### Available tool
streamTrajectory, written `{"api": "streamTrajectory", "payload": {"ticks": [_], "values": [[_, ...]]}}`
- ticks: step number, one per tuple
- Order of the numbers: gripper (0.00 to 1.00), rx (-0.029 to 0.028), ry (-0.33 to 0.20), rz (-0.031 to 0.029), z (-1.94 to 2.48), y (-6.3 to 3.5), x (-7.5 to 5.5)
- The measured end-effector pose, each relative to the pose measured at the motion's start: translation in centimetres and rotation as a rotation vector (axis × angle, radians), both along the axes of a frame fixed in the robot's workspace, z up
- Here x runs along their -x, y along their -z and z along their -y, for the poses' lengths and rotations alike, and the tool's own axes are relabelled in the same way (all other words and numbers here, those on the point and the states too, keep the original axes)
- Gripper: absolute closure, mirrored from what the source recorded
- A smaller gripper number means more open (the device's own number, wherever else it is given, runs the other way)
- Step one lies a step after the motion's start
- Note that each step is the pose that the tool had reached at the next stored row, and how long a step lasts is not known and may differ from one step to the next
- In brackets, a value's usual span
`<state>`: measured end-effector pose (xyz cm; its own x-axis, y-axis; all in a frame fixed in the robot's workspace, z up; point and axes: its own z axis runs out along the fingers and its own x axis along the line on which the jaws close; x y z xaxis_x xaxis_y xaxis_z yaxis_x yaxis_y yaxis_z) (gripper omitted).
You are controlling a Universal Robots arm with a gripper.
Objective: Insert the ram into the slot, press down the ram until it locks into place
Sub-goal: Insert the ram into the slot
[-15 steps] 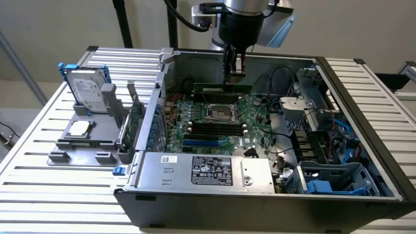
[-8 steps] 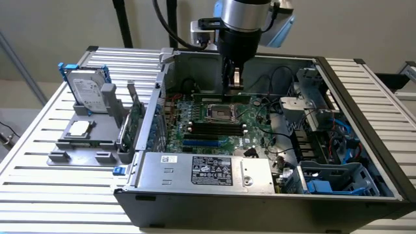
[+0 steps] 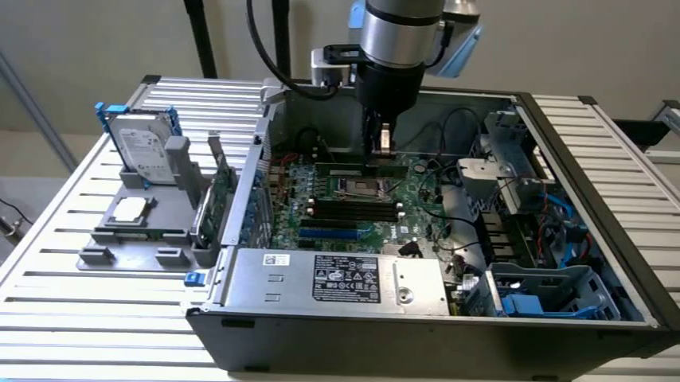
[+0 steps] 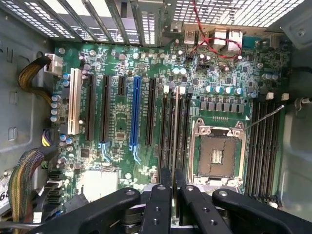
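Well off from the processor socket, toward the exterior view's left, a hard drive is standing upright in a grey holder on the slatted counter. Nearer the socket, a blue slot is lying parallel to the black slots. Just beside the socket, the gripper is hanging over the board, its fingers pinching the ram, which is standing on edge in line with those black slots. How deep it is sitting is not showing.
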<state>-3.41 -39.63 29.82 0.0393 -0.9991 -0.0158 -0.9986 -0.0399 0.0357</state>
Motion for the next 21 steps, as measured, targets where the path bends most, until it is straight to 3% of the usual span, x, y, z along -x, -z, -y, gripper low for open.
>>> {"api": "streamTrajectory", "payload": {"ticks": [21], "values": [[0.86, 0.002, 0.026, -0.002, -0.04, 3.77, 0.3]]}}
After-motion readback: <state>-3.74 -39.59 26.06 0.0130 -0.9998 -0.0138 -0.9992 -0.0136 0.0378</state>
